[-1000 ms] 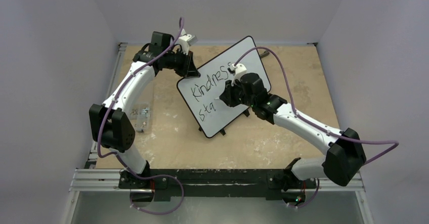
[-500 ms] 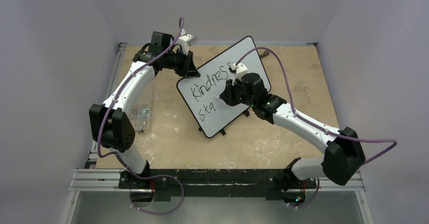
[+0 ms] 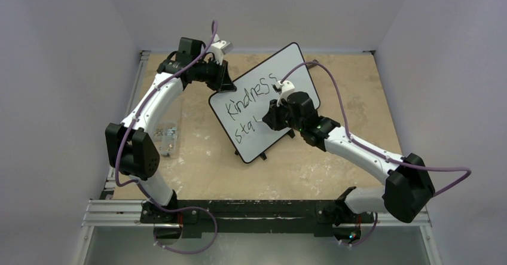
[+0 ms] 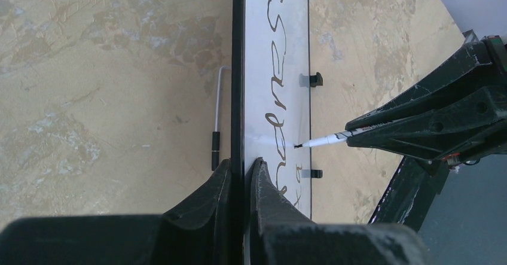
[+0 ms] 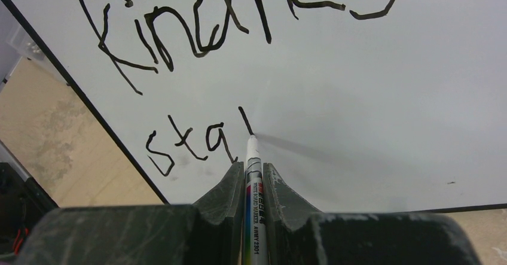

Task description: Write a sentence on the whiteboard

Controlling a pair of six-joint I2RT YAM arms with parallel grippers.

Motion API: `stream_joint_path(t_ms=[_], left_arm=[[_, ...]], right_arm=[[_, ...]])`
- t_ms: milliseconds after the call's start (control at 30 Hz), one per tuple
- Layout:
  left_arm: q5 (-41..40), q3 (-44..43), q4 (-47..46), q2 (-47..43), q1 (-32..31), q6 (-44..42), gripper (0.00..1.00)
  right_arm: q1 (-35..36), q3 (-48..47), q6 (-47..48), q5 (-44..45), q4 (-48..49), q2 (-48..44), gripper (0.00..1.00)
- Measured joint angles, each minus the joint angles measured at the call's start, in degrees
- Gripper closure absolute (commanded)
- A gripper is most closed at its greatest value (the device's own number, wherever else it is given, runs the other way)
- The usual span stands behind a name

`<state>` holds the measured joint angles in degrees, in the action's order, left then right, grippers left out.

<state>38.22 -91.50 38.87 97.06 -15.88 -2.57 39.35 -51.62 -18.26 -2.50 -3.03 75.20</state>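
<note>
Clamping the rim of the whiteboard (image 3: 294,67), propped on the table (image 3: 197,157), the left gripper (image 4: 242,164) braces it so the right gripper (image 5: 254,167), pinched on the marker (image 5: 252,152), can press its tip onto the sentence (image 3: 250,97).

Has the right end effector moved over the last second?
Yes. The right end effector shifted slightly right and nearer across the whiteboard, uncovering more of the sentence.
</note>
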Motion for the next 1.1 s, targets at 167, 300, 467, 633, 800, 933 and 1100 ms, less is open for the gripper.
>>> stream_joint_path(t_ms=[167,300,467,633,800,933,1100], left_arm=[[0.0,0.0,0.0,0.0,0.0,0.0,1.0],[0.0,0.0,0.0,0.0,0.0,0.0,1.0],[0.0,0.0,0.0,0.0,0.0,0.0,1.0],[0.0,0.0,0.0,0.0,0.0,0.0,1.0],[0.0,0.0,0.0,0.0,0.0,0.0,1.0],[0.0,0.0,0.0,0.0,0.0,0.0,1.0],[0.0,0.0,0.0,0.0,0.0,0.0,1.0]], right_arm=[[0.0,0.0,-0.1,0.0,-0.1,-0.1,1.0],[0.0,0.0,-0.1,0.0,-0.2,-0.1,1.0],[0.0,-0.5,-0.1,0.0,-0.6,0.1,1.0],[0.0,-2.4,0.0,0.0,-2.1,1.0,1.0],[-0.2,-4.5,0.2,0.0,-2.7,2.0,1.0],[-0.6,-5.4,0.3,0.0,-2.7,2.4,1.0],[-1.4,-5.8,0.3,0.0,-2.6,2.5,1.0]])
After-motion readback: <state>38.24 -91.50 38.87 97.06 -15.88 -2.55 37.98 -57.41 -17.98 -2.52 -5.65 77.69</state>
